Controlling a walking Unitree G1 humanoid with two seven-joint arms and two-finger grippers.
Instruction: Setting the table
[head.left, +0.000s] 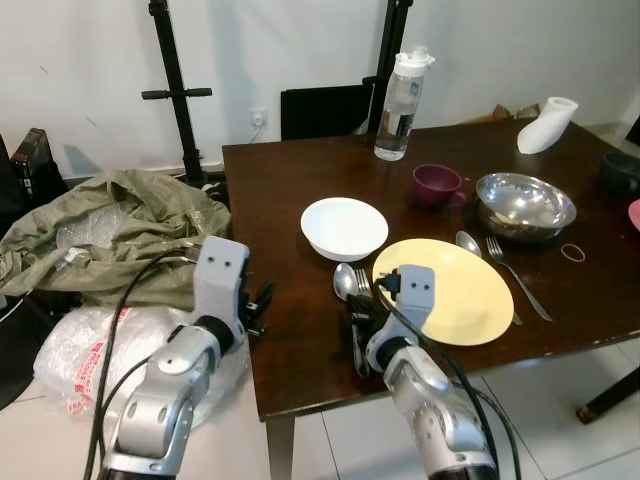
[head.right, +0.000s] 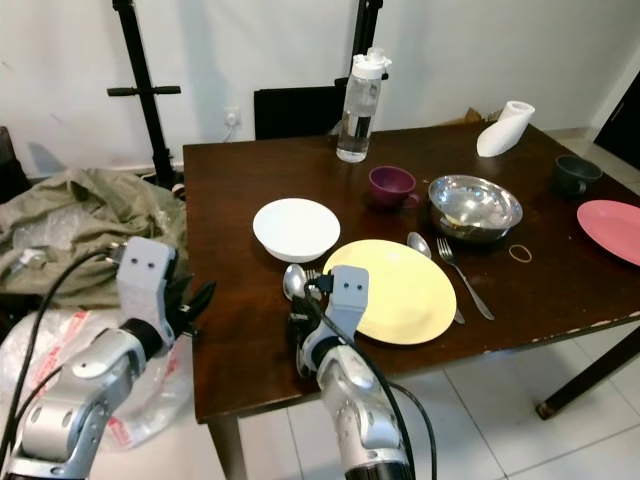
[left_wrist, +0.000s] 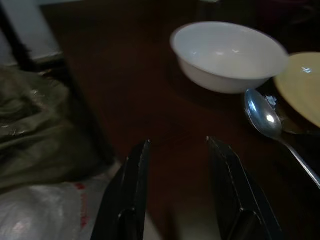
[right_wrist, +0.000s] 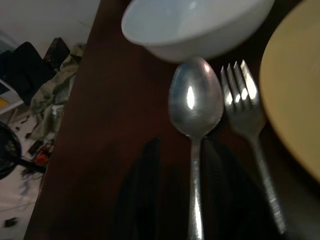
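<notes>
Between your right gripper's (right_wrist: 172, 200) narrowly parted fingers lies the handle of a spoon (right_wrist: 195, 100); whether they actually pinch it you cannot tell. Just beside that spoon rests a fork (right_wrist: 243, 100), then the yellow plate (head.left: 455, 290) on the gripper's far side. Ahead of the fingertips sits the white bowl (head.left: 344, 227). Your left gripper (left_wrist: 175, 165) hovers open and empty off the table's (head.left: 290, 180) edge, with that bowl beyond it and a crumpled green cloth (head.left: 110, 235) on its outer side.

No text, label or number can be read anywhere.
</notes>
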